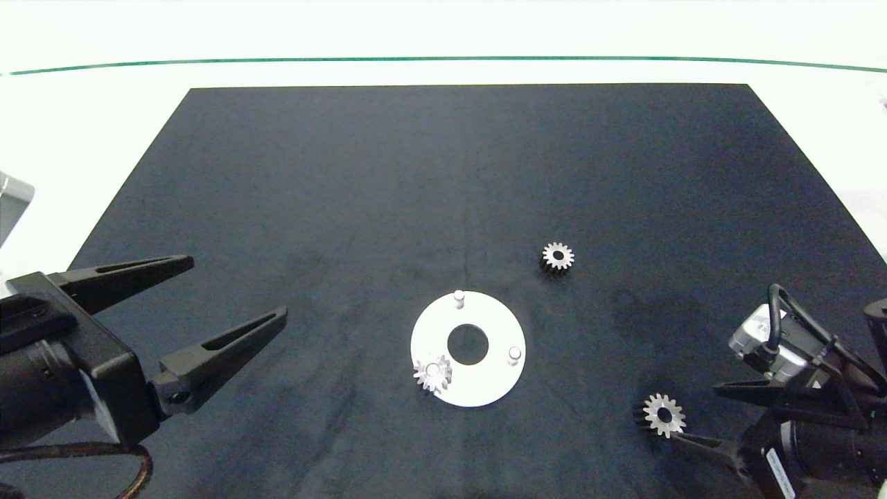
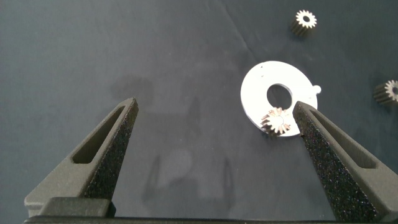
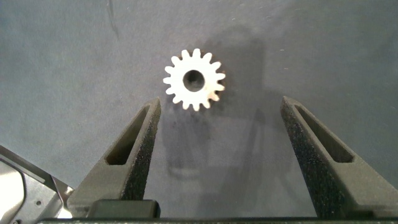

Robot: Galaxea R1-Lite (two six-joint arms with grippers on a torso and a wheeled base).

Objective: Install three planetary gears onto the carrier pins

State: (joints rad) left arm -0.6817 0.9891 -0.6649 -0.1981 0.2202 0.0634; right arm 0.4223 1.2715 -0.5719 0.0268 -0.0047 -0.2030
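Note:
The white carrier disc (image 1: pixel 485 384) lies on the black mat near the front middle. One planetary gear (image 1: pixel 433 375) sits on its front-left pin; the back pin (image 1: pixel 458 297) and the right pin (image 1: pixel 514 355) are bare. A second gear (image 1: pixel 557 257) lies loose behind and to the right of the disc. The third gear (image 1: pixel 664 414) lies flat at the front right, just beyond the tips of my open right gripper (image 1: pixel 696 414). In the right wrist view this gear (image 3: pixel 194 79) lies ahead of the empty right gripper (image 3: pixel 221 102). My left gripper (image 1: pixel 238 287) hovers open and empty left of the disc.
The black mat (image 1: pixel 443 173) covers most of the white table, with wide bare cloth behind the disc. A green line (image 1: pixel 443 59) runs along the table's far side. In the left wrist view the disc (image 2: pixel 255 93) and its mounted gear (image 2: pixel 278 120) lie beside one finger (image 2: pixel 329 149).

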